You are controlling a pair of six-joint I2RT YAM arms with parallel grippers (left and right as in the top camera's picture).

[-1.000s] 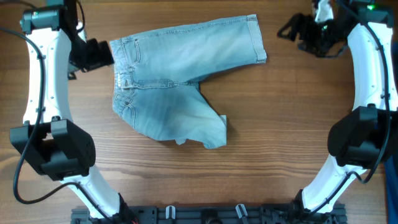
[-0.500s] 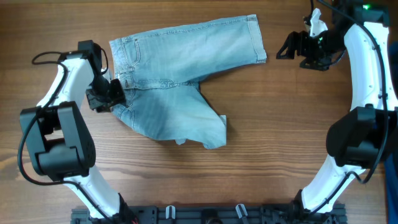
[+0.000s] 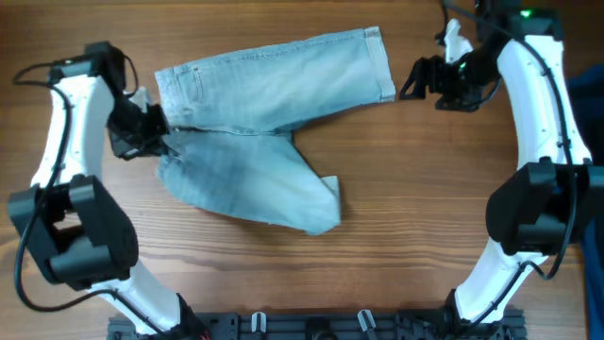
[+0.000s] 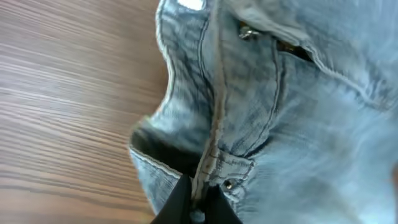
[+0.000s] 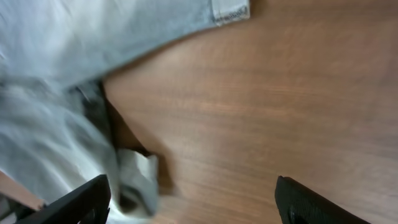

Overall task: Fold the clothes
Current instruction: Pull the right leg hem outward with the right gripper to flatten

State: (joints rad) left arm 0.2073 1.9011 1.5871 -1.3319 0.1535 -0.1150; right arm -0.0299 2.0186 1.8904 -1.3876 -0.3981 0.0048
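Observation:
The clothes, a pair of light blue denim shorts (image 3: 255, 113), lie flat on the wooden table with the waistband to the left. One leg reaches right to a cuffed hem (image 3: 382, 61); the other slants toward the front. My left gripper (image 3: 156, 142) is at the middle of the waistband. In the left wrist view this gripper (image 4: 198, 200) is shut on the stitched waistband seam of the shorts (image 4: 298, 112). My right gripper (image 3: 411, 83) hovers open just right of the cuffed hem. In its own view the right gripper (image 5: 196, 202) has bare wood and the end of a shorts leg between its fingers, with the shorts (image 5: 93, 37) at upper left.
Bare wooden tabletop (image 3: 425, 208) lies right of and in front of the shorts. A dark rail (image 3: 311, 326) runs along the front edge, between the two arm bases.
My left gripper has moved from the waistband's top corner to its middle and shut on it. The shorts have shifted slightly left. My right gripper has moved left toward the cuff.

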